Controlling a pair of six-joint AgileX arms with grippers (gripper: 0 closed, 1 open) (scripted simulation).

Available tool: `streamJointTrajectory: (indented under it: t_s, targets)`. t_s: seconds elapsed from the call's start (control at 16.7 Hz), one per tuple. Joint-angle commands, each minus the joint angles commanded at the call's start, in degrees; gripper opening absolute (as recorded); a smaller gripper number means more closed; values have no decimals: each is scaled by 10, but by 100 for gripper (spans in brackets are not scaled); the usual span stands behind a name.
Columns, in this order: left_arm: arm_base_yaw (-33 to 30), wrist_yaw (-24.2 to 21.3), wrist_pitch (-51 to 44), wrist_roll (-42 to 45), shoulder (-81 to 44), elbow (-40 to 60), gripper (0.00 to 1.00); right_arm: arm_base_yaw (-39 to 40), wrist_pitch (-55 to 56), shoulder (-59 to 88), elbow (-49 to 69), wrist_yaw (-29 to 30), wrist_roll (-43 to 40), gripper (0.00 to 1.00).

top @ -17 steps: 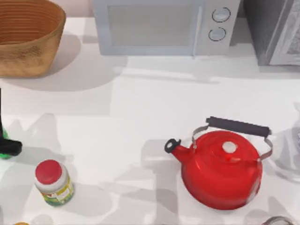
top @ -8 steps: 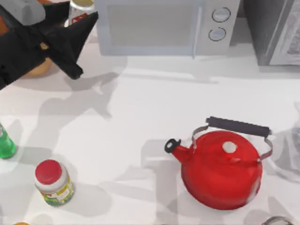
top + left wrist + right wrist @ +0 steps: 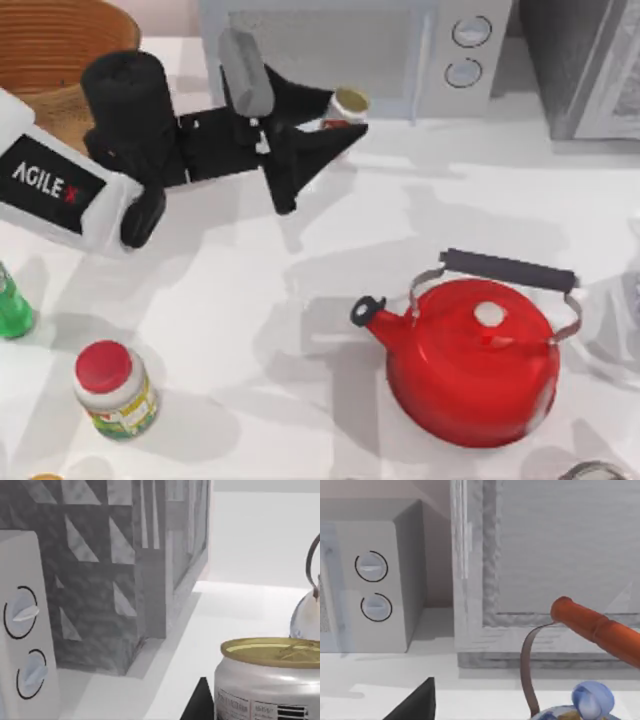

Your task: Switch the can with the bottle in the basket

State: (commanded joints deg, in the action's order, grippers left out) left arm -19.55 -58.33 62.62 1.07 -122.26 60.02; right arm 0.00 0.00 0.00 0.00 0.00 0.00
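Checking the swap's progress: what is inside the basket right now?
The basket's visible inside shows bare ribbed wicker. Its near part is covered by the left arm, whose left gripper holds the can by the microwave.

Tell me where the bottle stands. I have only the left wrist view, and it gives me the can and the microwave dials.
Observer: In the top view the bottle stands upright at the table's left edge, outside the basket.
Operator: Place the basket for me.
Observer: The basket sits in the table's far left corner, partly behind the left arm.
Operator: Say where my can is relative to it.
Observer: The left gripper holds the can off to the basket's right, in front of the microwave door, with the red kettle nearer the front of the table.
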Motion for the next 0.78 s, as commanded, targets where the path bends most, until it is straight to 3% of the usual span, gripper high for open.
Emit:
streamJointTrajectory:
  t_s: [0.36, 0.78]
  targets:
    - [-36, -91, 105, 2, -219, 98, 0, 0, 0, 0, 0, 0, 0, 100]
    - [-45, -105, 121, 2, -248, 111, 0, 0, 0, 0, 0, 0, 0, 100]
